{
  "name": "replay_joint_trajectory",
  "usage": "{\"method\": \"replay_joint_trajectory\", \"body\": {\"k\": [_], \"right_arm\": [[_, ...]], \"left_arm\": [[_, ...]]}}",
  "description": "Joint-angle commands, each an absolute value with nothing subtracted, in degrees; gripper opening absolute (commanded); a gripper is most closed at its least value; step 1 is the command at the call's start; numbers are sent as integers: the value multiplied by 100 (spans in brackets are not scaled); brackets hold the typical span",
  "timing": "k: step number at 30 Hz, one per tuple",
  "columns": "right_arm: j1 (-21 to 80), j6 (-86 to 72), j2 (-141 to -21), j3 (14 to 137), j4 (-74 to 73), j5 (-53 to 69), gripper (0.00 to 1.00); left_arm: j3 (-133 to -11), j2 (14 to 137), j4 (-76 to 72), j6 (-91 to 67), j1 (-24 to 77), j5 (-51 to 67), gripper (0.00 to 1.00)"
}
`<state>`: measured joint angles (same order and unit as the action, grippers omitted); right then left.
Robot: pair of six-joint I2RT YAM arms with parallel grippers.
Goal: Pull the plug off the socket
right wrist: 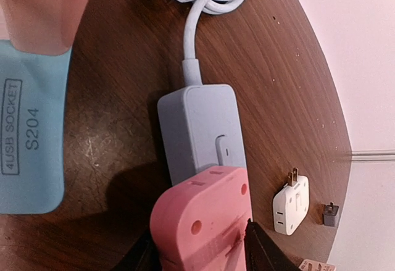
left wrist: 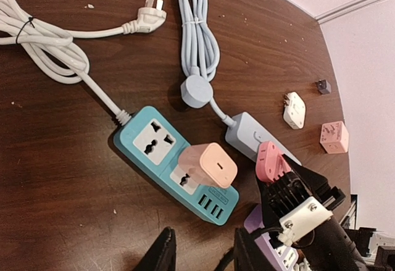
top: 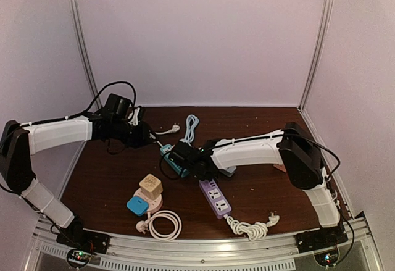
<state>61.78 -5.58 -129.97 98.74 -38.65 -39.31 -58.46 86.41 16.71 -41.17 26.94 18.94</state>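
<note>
A pink plug [right wrist: 203, 228] is between the closing fingers of my right gripper [right wrist: 200, 255], over the end of a grey-blue power strip [right wrist: 200, 129]. I cannot tell whether its prongs are still in the socket. The left wrist view shows the same pink plug [left wrist: 270, 162] on the grey-blue strip [left wrist: 247, 136]. A peach charger [left wrist: 210, 165] is plugged into a teal power strip [left wrist: 148, 141]. My left gripper [left wrist: 203, 255] is open and empty, hovering well above the table near the teal strip's cord end. In the top view the right gripper [top: 188, 160] is at mid-table and the left gripper [top: 143, 134] is at the back left.
A purple power strip [top: 215, 198] with a coiled white cord [top: 250, 228] lies front centre. A round pink strip with a beige cube [top: 150, 186] and a blue adapter [top: 137, 205] sits front left. A white adapter [right wrist: 290, 204], a pink cube [left wrist: 334, 137] and cable bundles [left wrist: 197, 42] lie nearby.
</note>
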Motion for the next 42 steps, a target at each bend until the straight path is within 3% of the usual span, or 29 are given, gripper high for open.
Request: {"method": "replay_joint_trajectory", "body": {"k": [1,8,15,28,42], "right_arm": [[6169,-394,-12590,9817,-3734,-3630,42],[6008,-506,-12099,9707,-3725,-3006,24],[5775,-567,-11626,9418,-3707,-2316,16],[5643,-996,-10642,8149,-3530,-1866,10],[5643,-1784,-9348,6601,-2459,-1815,11]], "left_arm": [[-5792,8624,1436,-4063,2663,2055,34],[-5802,8675,1369,-4069,2663,2201,34],[-5836,8844,1145,-4144,2733,2582,34],[-6466,9616,893,-4373,3728,2863,34],[-7218,11260,-672,-6093,4473,3102,27]]}}
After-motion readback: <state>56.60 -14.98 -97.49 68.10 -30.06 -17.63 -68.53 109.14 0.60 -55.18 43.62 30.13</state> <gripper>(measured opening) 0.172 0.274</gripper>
